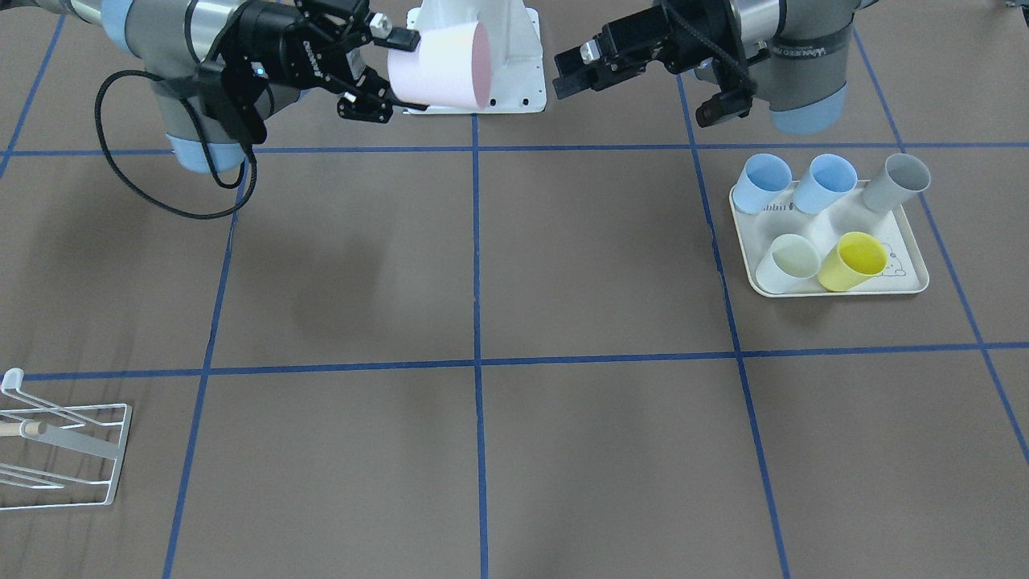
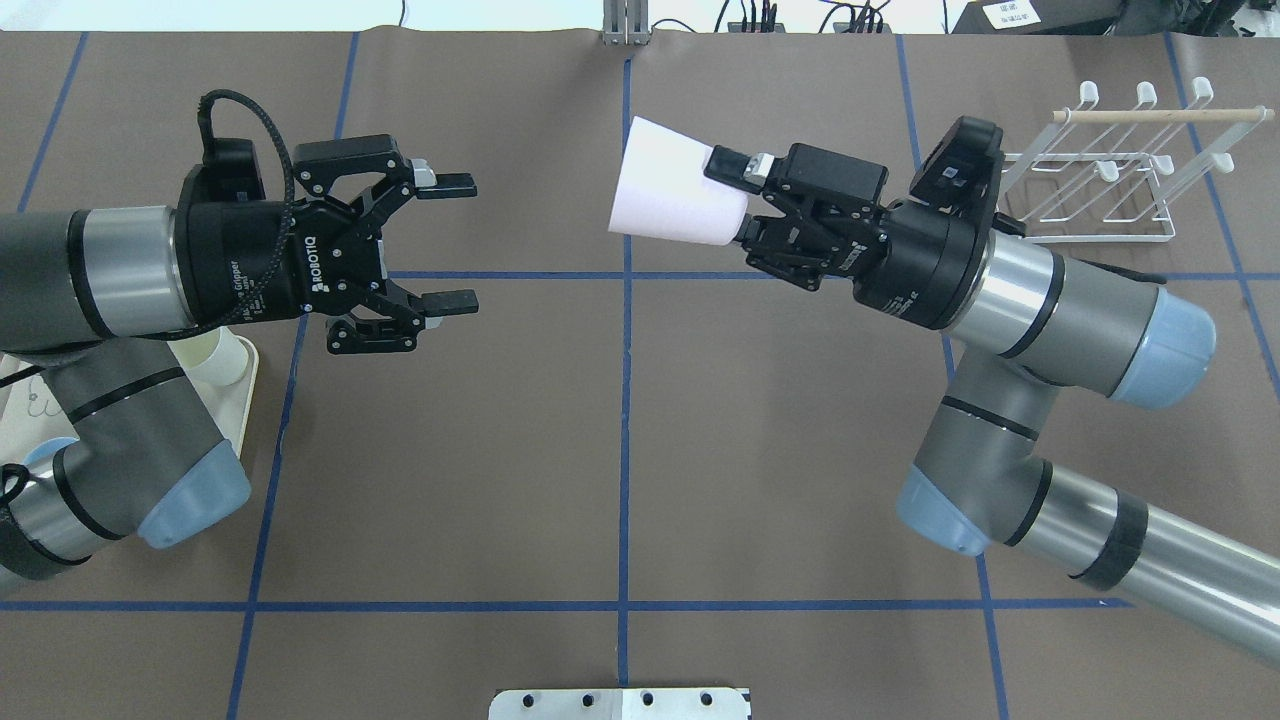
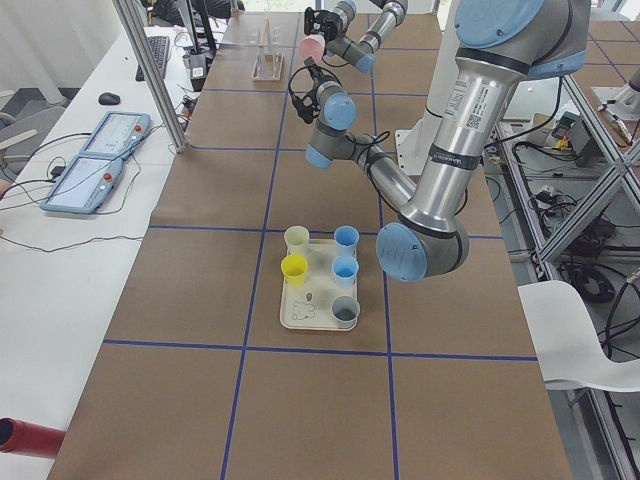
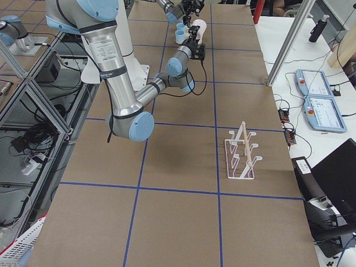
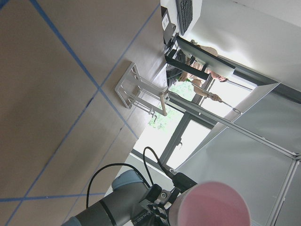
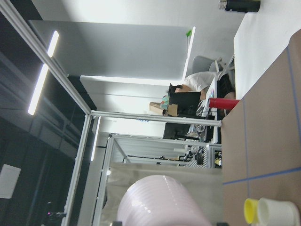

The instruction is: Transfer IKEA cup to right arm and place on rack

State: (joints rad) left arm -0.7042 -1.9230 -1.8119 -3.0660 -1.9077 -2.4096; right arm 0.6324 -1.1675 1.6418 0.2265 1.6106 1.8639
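Observation:
The pale pink IKEA cup (image 2: pixel 675 200) hangs on its side above the table with its mouth (image 1: pixel 480 64) turned toward the left arm. My right gripper (image 2: pixel 738 200) is shut on the cup's base end. In the right wrist view the cup (image 6: pixel 160 202) fills the bottom edge. My left gripper (image 2: pixel 460 241) is open and empty, a short gap away from the cup and facing it; its wrist view shows the cup's pink mouth (image 5: pixel 214 205). The white wire rack (image 2: pixel 1120 190) with its wooden dowel stands on the table in front of the right arm's wrist.
A cream tray (image 1: pixel 904 281) on the left arm's side holds several upright cups: two blue (image 1: pixel 764 181), one grey (image 1: pixel 900 181), one white (image 1: pixel 788 261) and one yellow (image 1: pixel 856 259). The white base mount (image 1: pixel 514 48) sits behind the cup. Blue tape lines grid the brown table.

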